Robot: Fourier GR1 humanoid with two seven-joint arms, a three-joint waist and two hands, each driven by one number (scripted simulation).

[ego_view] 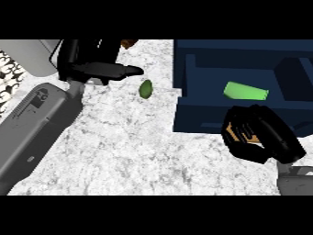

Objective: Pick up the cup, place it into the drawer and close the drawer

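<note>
Already the green cup lies on its side inside the open navy drawer.
My right robot hand, fingers curled around the orange handle, is at the drawer's front; my left robot hand rests relaxed over the counter, near a small green object.

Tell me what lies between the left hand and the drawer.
In the head view, a small dark green object lies on the counter between the left hand and the drawer, touching neither.
</note>
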